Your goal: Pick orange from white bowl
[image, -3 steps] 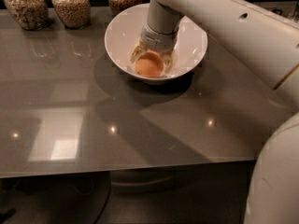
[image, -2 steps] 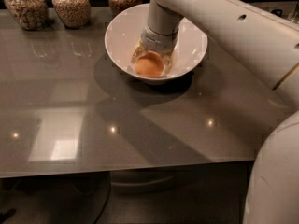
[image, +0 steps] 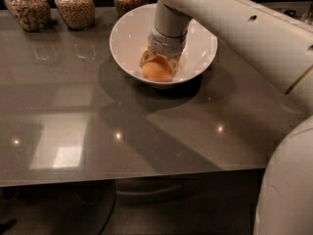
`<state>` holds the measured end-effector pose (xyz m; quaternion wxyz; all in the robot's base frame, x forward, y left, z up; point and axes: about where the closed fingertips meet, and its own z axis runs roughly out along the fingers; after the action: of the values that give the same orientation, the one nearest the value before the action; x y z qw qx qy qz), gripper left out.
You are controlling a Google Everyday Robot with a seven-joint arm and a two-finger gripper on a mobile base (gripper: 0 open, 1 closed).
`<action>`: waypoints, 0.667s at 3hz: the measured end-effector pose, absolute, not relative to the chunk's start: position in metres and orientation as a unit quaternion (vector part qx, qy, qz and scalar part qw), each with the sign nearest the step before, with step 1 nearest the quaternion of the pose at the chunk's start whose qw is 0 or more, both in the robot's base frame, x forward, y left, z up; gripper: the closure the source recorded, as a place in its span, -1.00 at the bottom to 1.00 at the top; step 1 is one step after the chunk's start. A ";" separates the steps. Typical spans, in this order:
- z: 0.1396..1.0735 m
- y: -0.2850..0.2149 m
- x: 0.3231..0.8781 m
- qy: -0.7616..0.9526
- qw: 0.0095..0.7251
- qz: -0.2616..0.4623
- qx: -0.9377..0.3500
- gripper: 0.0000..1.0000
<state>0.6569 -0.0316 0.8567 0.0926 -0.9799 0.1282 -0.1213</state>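
As the arm [image: 234, 28] reaches in from the right edge of the worktop [image: 73, 106], the gripper [image: 157, 66] is seen down inside the white bowl [image: 128, 38], set over the orange [image: 156, 71]; whether the orange is gripped or only straddled cannot be told; the orange is seen low in the bowl, on the near side of its floor; the bowl is placed near the far edge of the worktop, about midway along it; three glass jars of grain [image: 75, 6] are lined along the far edge toward the far left corner, the nearest just beside the bowl's rim.
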 end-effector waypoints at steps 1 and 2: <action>0.862 -0.032 0.653 0.152 0.095 -0.108 -0.978 0.97; 0.875 -0.031 0.651 0.176 0.107 -0.092 -0.974 1.00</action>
<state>0.6506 -0.0305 0.8748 0.1066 -0.9743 0.1762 -0.0915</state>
